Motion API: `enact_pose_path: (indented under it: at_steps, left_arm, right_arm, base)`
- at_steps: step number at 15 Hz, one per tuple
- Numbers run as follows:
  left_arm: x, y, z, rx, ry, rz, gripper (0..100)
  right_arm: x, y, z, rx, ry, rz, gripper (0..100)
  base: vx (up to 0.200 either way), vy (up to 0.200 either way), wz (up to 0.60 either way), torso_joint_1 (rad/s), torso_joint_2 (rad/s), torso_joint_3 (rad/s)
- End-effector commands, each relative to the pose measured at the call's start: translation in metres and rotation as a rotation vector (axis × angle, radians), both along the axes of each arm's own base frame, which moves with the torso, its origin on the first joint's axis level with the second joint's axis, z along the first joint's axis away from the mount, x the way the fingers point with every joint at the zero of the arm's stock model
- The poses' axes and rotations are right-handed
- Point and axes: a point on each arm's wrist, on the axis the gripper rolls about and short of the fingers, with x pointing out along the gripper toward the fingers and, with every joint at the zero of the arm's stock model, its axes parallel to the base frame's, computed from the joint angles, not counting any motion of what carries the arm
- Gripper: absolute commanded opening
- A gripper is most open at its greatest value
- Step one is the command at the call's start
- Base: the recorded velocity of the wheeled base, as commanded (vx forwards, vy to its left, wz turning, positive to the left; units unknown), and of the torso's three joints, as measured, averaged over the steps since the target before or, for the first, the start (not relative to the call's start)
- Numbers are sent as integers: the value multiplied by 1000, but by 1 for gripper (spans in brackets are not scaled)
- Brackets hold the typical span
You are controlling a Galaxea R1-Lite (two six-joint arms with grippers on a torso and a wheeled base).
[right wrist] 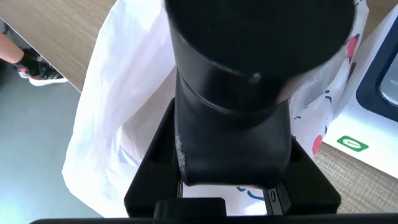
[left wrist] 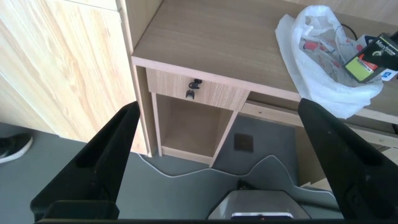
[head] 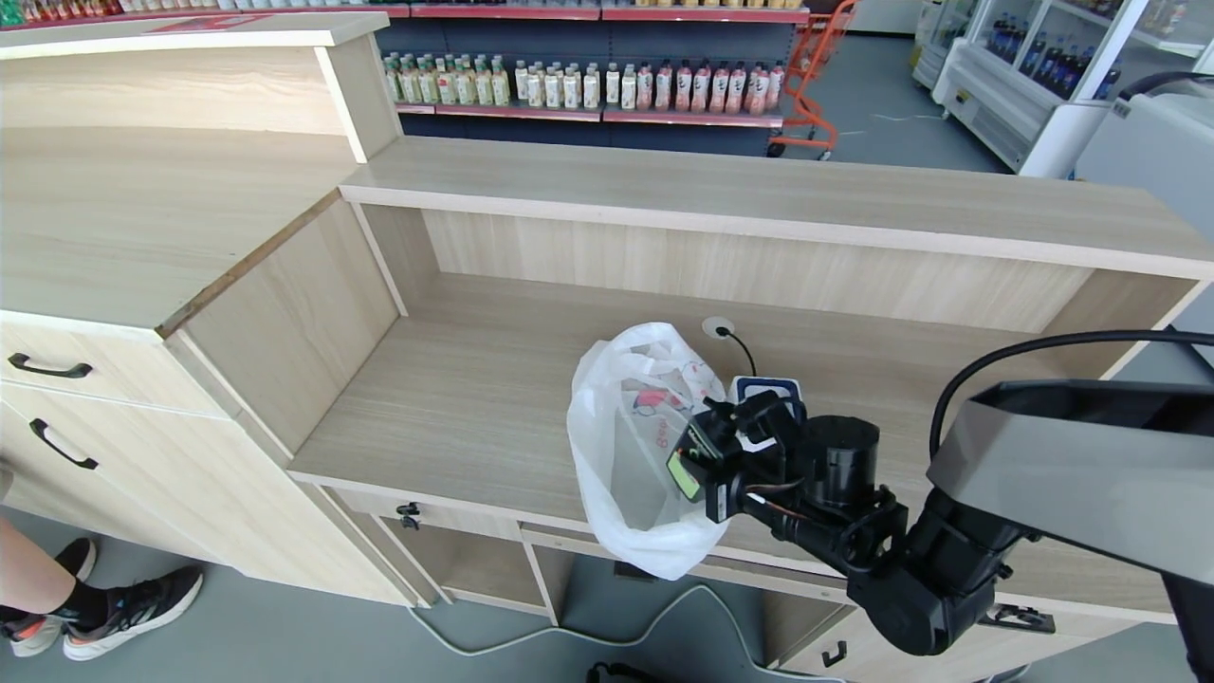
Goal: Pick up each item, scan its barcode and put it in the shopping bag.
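Currently your stock: one shopping bag [head: 626, 455] on the tabletop [head: 455, 398]; one scanner [head: 764, 387] just beside it; left gripper [left wrist: 219, 109], jaws spread; right gripper [head: 702, 455] at the bag, jaws shut on the dark item.

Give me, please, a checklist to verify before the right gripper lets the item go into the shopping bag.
1. Grasp: right gripper is shut on the dark item: ok.
2. Position: the item is at the open mouth of the shopping bag: ok.
3. Support: the bag rests fully on the counter: not ok, it overhangs the front edge.
4. Barcode read by the scanner: cannot tell.
5. Clearance: left gripper is open and apart from the bag: ok.
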Motion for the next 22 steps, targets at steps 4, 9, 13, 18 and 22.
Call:
enact_pose_path:
  at_steps: [4,9,13,18,22]
  left_arm:
    - [0,0,0,0,1,0,100]
    - [0,0,0,0,1,0,100]
    - [0,0,0,0,1,0,100]
    - [0,0,0,0,1,0,100]
    - [0,0,0,0,1,0,100]
  right_arm:
    - [7,4,-17,-19,-8,1,0]
    - [11,-3,-29,-105,0,-4,0]
    - [12,-5,-28,-111,-3,-7,0]
    - [11,-5,-25,-108,-9,-6,100]
    - [13,-8,-4,-77,-48,-13,100]
  base:
    - [0,0,0,0,0,0]
    - [0,0,0,0,0,0]
    - [0,0,0,0,0,0]
    - [0,0,0,0,0,0]
    - [0,0,0,0,0,0]
